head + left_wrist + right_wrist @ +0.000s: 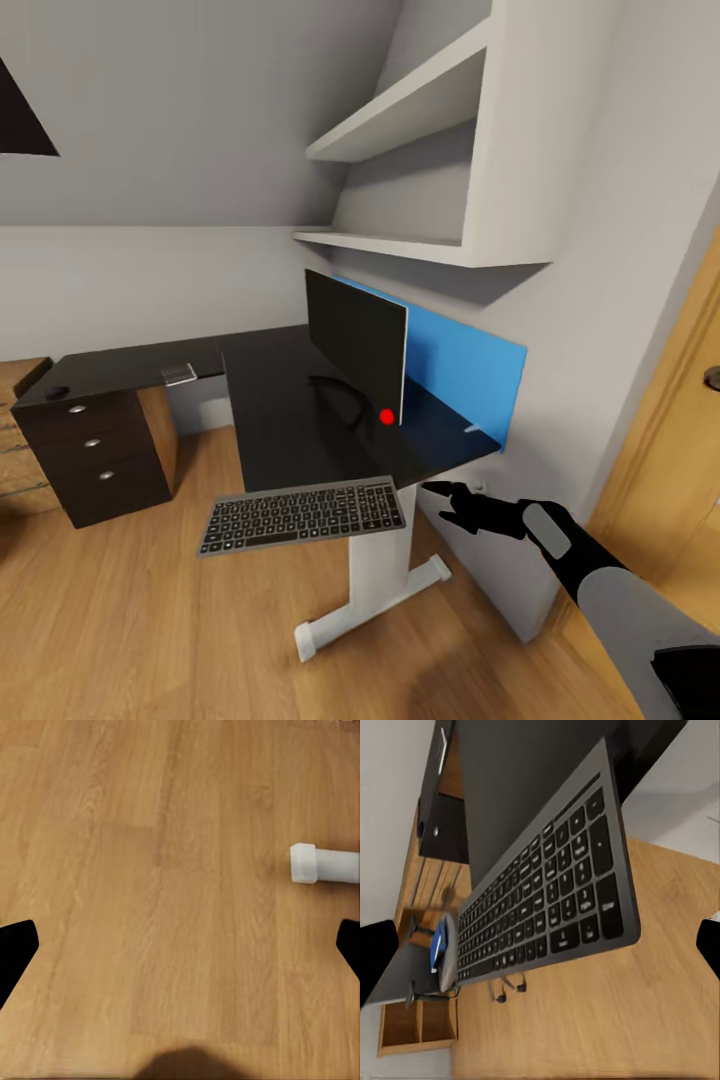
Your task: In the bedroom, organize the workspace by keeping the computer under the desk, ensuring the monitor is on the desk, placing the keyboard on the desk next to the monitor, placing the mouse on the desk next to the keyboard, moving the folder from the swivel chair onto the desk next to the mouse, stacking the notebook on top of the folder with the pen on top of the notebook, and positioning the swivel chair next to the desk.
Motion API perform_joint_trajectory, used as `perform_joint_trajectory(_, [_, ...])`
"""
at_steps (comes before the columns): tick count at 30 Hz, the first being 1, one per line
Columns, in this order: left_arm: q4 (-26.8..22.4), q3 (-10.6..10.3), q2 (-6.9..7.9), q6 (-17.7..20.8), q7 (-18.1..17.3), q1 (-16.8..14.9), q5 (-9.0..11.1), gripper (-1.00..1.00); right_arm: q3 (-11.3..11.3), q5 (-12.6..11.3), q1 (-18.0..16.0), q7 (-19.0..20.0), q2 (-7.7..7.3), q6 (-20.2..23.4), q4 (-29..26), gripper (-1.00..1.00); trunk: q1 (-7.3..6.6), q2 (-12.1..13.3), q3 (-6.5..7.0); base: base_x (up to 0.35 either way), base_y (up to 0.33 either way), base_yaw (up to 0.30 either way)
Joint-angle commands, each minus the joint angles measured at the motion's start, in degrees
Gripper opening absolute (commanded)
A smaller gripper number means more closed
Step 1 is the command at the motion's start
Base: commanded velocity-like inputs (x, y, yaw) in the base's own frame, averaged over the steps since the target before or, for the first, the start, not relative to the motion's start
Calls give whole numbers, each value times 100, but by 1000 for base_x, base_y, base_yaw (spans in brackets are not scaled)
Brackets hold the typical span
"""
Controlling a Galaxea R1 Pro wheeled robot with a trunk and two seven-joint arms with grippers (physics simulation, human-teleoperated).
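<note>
Overhanging the near edge of the surface [270,400], the keyboard [303,514] lies just in front of the upright monitor [355,350], its near part out over the plank floor [150,620]. The right gripper [440,498] hovers just beside the keyboard's right end, not touching it, jaws apart. The left gripper [180,952] faces bare floor near a white desk foot [324,863], jaws apart.

the glossy black desk [270,420] stands on white legs [375,585] over the wood-plank floor [150,620]. on its top stands the monitor [355,345], a blue panel along the wall edge behind it. the keyboard [303,514] overhangs its near edge.
</note>
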Motion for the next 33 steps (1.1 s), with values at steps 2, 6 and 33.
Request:
perform_joint_trajectory(2, [-5, -15, 4, -28, 21, 0, 60, 100, 26, -3, -4, 20, 5, 4, 3, 100, 0, -3, -12, 0, 0, 239])
perform_joint_trajectory(6, [-5, -15, 4, -28, 21, 1, 60, 100, 25, 0, -4, 13, 15, 4, 6, 100, 0, -3, -26, 0, 0, 242])
perform_joint_trajectory(33, [-366, -14, 4, -22, 63, 0, 89, 100, -9, -10, -4, 20, -149, -59, 33, 100, 352, -645, -345, 0, 0, 70])
